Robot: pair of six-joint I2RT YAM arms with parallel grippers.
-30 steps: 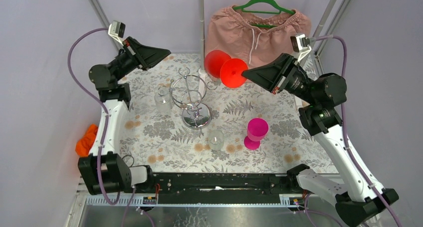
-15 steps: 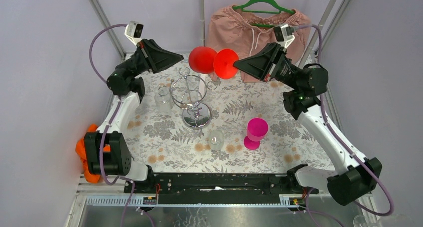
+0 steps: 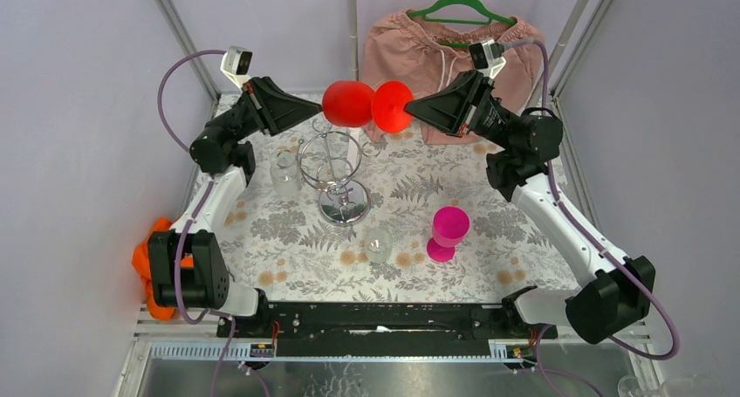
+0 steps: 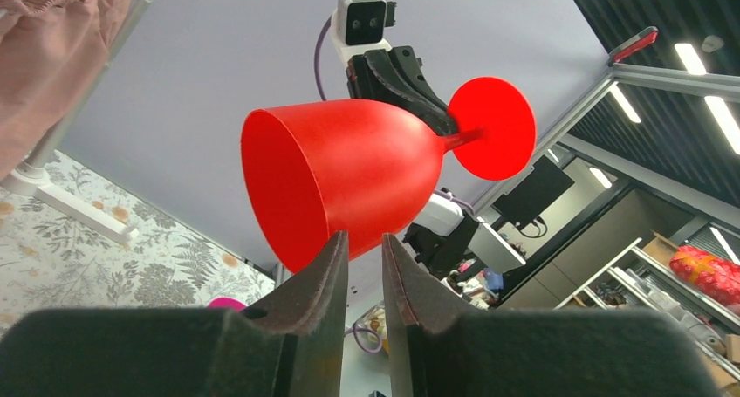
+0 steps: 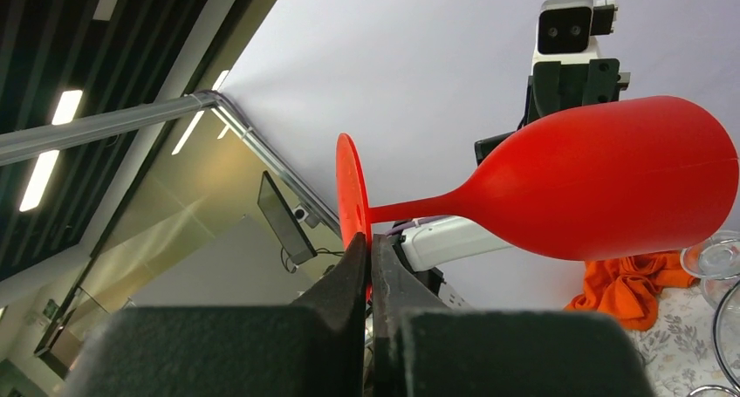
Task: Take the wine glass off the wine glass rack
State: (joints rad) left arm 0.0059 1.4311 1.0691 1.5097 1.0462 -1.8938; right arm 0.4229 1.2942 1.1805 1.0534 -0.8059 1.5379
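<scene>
A red wine glass (image 3: 347, 103) lies level in the air, high over the back of the table. My right gripper (image 3: 407, 111) is shut on the edge of its round foot (image 5: 351, 188). The bowl (image 4: 349, 179) points toward my left gripper (image 4: 365, 240), whose jaws stand a narrow gap apart just under the bowl's wall, nothing between them. The chrome wine glass rack (image 3: 332, 157) stands below on its round base (image 3: 343, 207); I cannot tell whether anything hangs from its hooks.
Clear glasses stand on the leaf-print cloth beside the rack (image 3: 286, 174) and in front of it (image 3: 378, 242). A magenta cup (image 3: 448, 233) stands to the right. Pink shorts (image 3: 452, 48) hang at the back. An orange cloth (image 3: 150, 250) lies off the left edge.
The right arm has carried the red glass a little to the left. The left arm swung a little right, its fingertips now at the bowl.
</scene>
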